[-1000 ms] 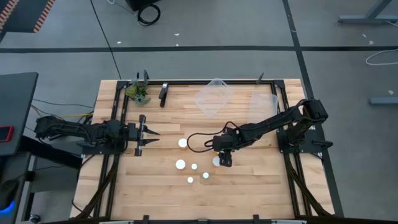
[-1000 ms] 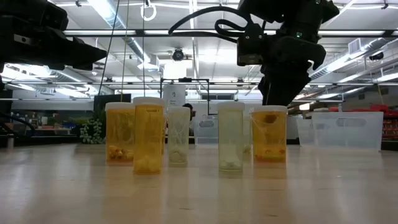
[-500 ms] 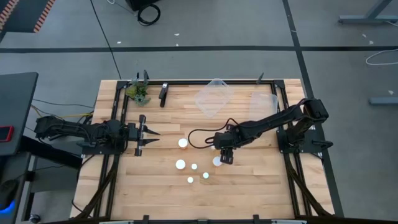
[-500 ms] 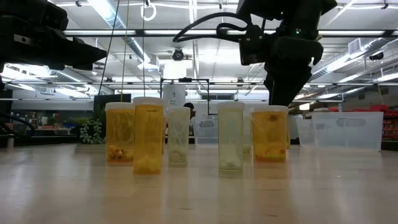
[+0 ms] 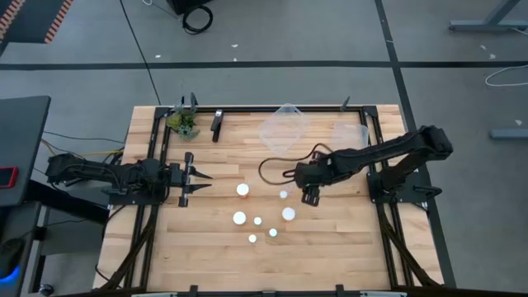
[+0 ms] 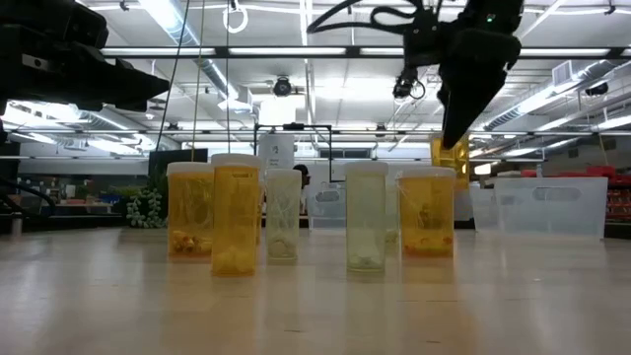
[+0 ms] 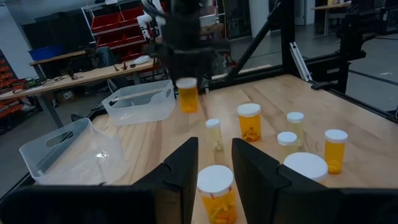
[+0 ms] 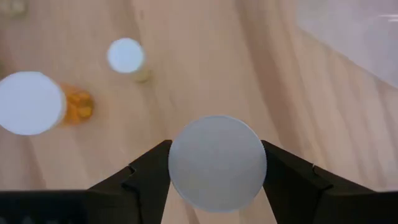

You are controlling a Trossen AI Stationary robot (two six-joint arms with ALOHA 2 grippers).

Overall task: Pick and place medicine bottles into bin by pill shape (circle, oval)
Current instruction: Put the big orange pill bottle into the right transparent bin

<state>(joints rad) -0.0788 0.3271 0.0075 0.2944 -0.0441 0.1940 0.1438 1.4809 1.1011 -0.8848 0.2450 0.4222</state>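
Observation:
Several small bottles with white caps stand upright on their bases in a loose group mid-table; in the low view some bodies are amber and some clear. My right gripper is above the group's far right side, shut on an amber bottle with a white cap. This bottle also shows in the left wrist view. My left gripper is open and empty, left of the group and level with the table. A capped bottle stands just beyond its fingers. My right gripper pinches the bottle at its white cap between its two fingers, one on each side. The fingers come from above, pointing down. The bottle hangs upright below them, its amber body lifted clear of the table and above the standing bottles.
Two clear plastic bins stand at the far side and the far right. A small green plant and a black object stand at the far left. Bare wood lies near the front edge.
My right gripper has risen and gone toward the table's far right, carrying the amber bottle, which stood on the table behind the group and now hangs clear of it. The other bottles have stayed in place.

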